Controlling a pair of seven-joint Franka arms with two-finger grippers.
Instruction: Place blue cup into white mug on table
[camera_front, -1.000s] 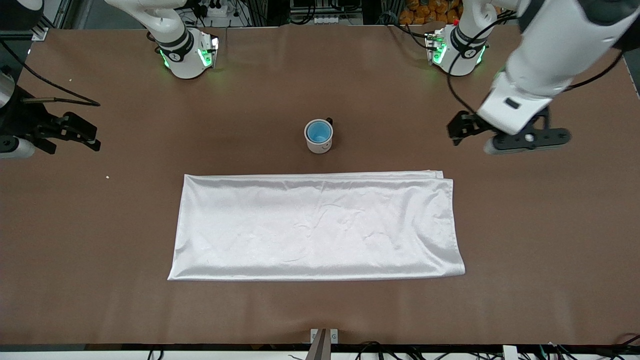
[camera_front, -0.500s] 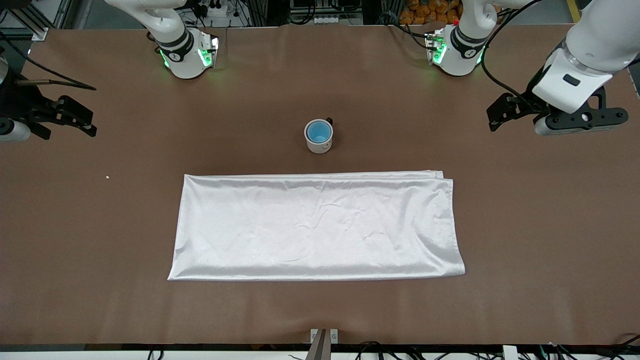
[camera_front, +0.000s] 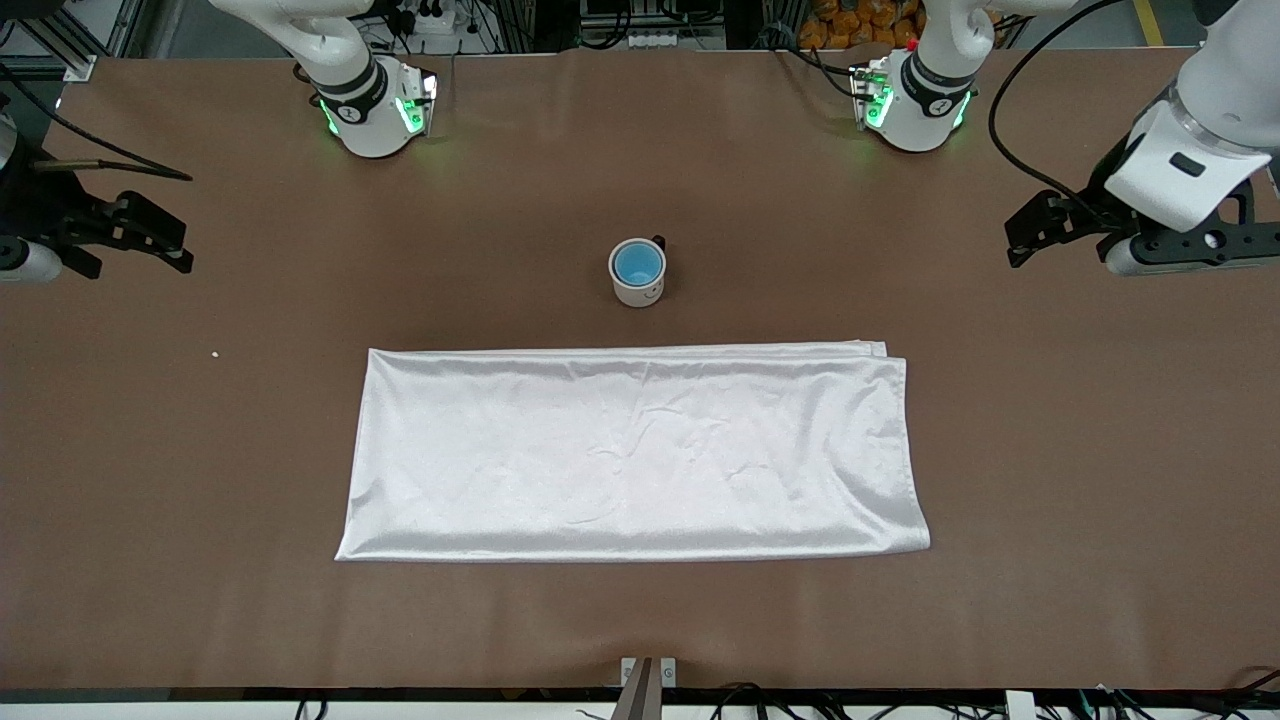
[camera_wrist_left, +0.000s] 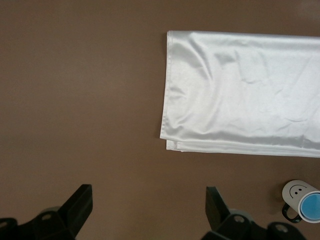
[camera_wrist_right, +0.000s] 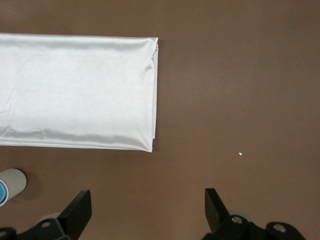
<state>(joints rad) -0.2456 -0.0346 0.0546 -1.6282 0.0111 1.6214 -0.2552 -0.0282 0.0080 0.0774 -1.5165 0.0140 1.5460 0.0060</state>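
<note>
The white mug (camera_front: 638, 287) with a black handle stands upright on the brown table (camera_front: 1050, 450), farther from the front camera than the white cloth. The blue cup (camera_front: 637, 264) sits inside it, showing as a blue disc in its mouth. My left gripper (camera_front: 1035, 228) is open and empty, up over bare table at the left arm's end. My right gripper (camera_front: 150, 240) is open and empty over the right arm's end. The left wrist view shows the mug (camera_wrist_left: 296, 189) with the blue cup (camera_wrist_left: 315, 206) in it, beside its gripper (camera_wrist_left: 148, 210). The right wrist view shows the mug (camera_wrist_right: 14, 181) at the frame's edge, away from its gripper (camera_wrist_right: 147, 210).
A white satin cloth (camera_front: 630, 450) lies flat, nearer to the front camera than the mug; it also shows in the left wrist view (camera_wrist_left: 245, 95) and the right wrist view (camera_wrist_right: 75, 90). A small white speck (camera_front: 215, 354) lies on the table toward the right arm's end.
My left gripper has moved away from the mug toward the left arm's end of the table. My right gripper shifted slightly outward a second ago and has since held still. The mug and cup have not moved.
</note>
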